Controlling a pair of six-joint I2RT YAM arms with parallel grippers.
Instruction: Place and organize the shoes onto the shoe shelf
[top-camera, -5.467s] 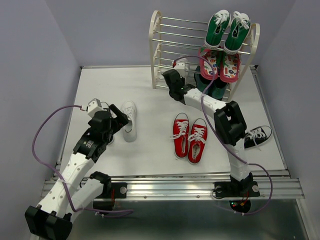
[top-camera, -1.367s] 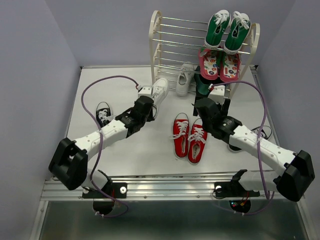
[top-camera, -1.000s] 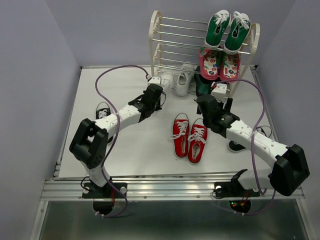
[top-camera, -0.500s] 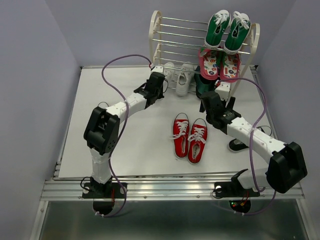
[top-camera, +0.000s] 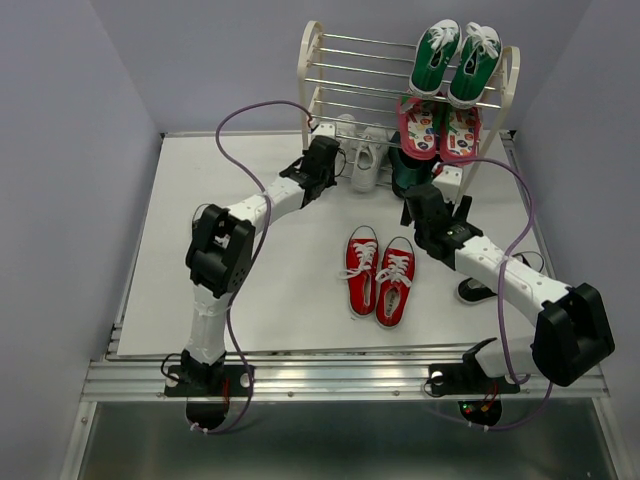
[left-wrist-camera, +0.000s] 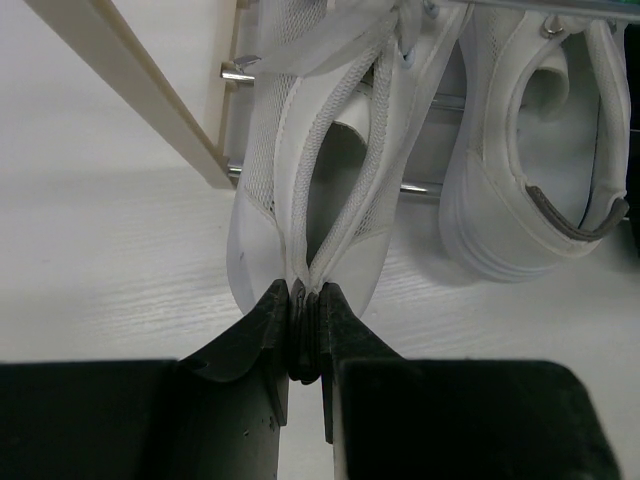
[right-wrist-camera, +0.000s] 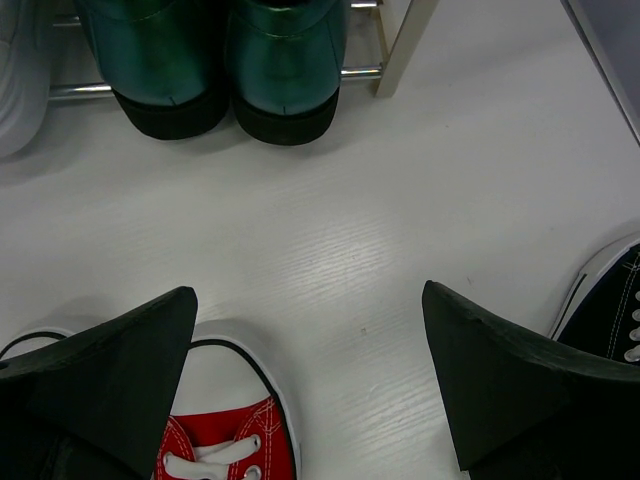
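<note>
My left gripper (top-camera: 326, 160) (left-wrist-camera: 305, 320) is shut on the heel of a white shoe (top-camera: 341, 137) (left-wrist-camera: 320, 150). The toe of this shoe reaches in at the bottom left of the shoe shelf (top-camera: 310, 80), beside the cream side frame (left-wrist-camera: 130, 90). The other white shoe (top-camera: 366, 165) (left-wrist-camera: 540, 170) lies just to its right. The red pair (top-camera: 380, 272) stands mid-table. My right gripper (top-camera: 436, 203) (right-wrist-camera: 309, 292) hangs open over bare table, between a red toe (right-wrist-camera: 225, 440) and the shelf. A black shoe (top-camera: 478, 290) (right-wrist-camera: 610, 300) lies to its right, partly under the right arm.
A green pair (top-camera: 455, 60) sits on the top tier and a pink patterned pair (top-camera: 440, 130) below it. A dark teal pair (top-camera: 408, 176) (right-wrist-camera: 220, 60) stands at the bottom right. Another black shoe (top-camera: 203, 213) peeks out behind the left arm's elbow.
My left arm has carried the white shoe from mid-table up to the shelf's bottom left, beside its mate. My right gripper has moved away from the shelf and opened.
</note>
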